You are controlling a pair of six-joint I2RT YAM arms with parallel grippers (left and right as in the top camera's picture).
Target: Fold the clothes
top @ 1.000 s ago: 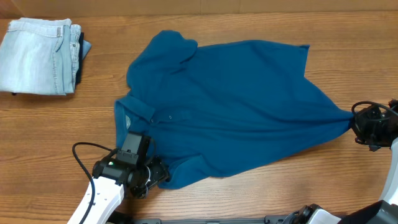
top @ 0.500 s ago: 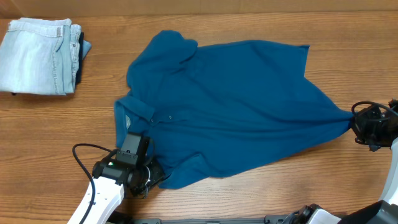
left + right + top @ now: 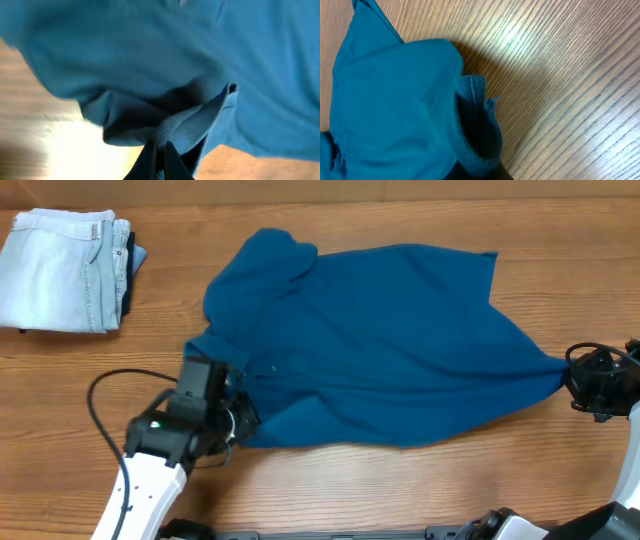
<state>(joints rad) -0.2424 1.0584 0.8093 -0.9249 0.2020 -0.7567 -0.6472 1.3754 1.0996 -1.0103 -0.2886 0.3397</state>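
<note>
The teal-blue polo shirt point(image 3: 380, 350) lies spread across the middle of the table, collar to the left and hem to the right. At the shirt's lower left edge my left gripper point(image 3: 245, 418) is shut on a bunched fold of the shirt point(image 3: 200, 125), with the dark fingertips point(image 3: 150, 162) pressed together on the knit. At the far right my right gripper point(image 3: 572, 375) is shut on the hem corner, which is drawn out to a point. In the right wrist view the ribbed hem fold point(image 3: 477, 130) curls into the jaws at the bottom edge.
Folded pale denim jeans point(image 3: 60, 270) lie at the back left corner. Bare wooden table point(image 3: 420, 490) runs along the front. The left arm's black cable point(image 3: 100, 395) loops over the table to the left of the gripper.
The left gripper shut on the shirt's lower left sleeve area and moved up and slightly left, pulling that fabric with it. The right gripper stayed still.
</note>
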